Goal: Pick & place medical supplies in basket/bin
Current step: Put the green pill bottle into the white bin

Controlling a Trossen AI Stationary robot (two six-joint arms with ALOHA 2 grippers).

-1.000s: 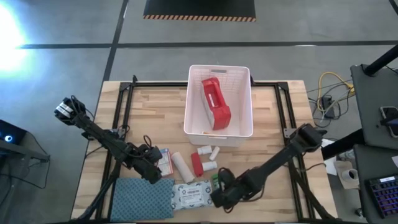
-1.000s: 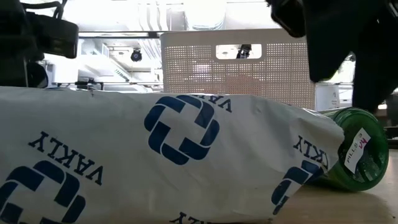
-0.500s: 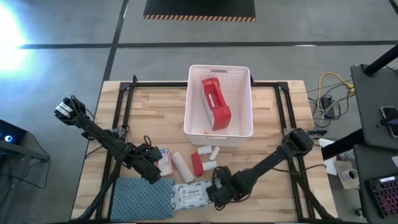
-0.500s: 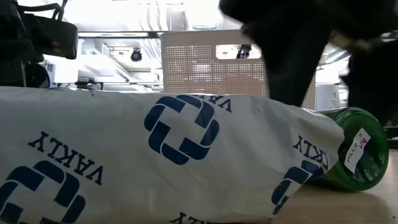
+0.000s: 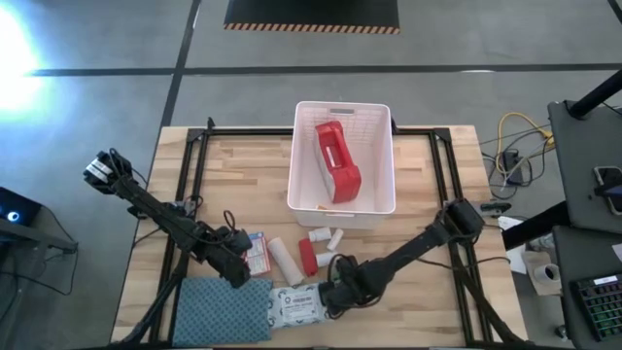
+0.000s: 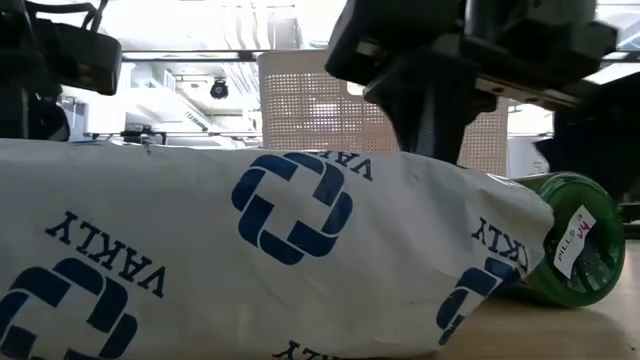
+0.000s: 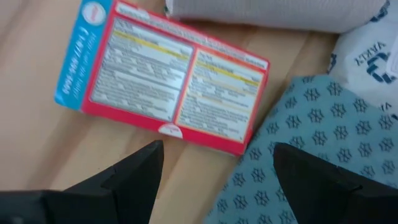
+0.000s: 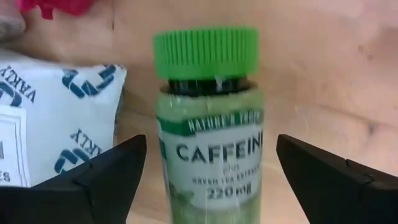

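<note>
A green-capped bottle (image 8: 208, 143) lies on its side on the wood, close beside the white wipes packet (image 5: 299, 303). My right gripper (image 8: 210, 140) is open over it, one finger on each side, with gaps showing. In the low view the bottle (image 6: 570, 245) lies at the packet's (image 6: 250, 250) right end, under my right gripper (image 6: 440, 110). My left gripper (image 7: 217, 146) is open, hovering over the near edge of a small red-and-blue box (image 7: 161, 81). The white bin (image 5: 342, 204) holds the red pouch (image 5: 335, 160).
A blue-grey patterned cloth (image 5: 222, 311) lies at the near edge, left of the packet. A white roll (image 5: 287, 261), a red roll (image 5: 307, 257) and small white bottles (image 5: 326, 237) lie between the bin and the packet. Bare wood shows at the table's right (image 5: 418, 194).
My right gripper has turned and come down and now stands over the green bottle, beside the wipes packet. The bottle and packet have stayed in place.
</note>
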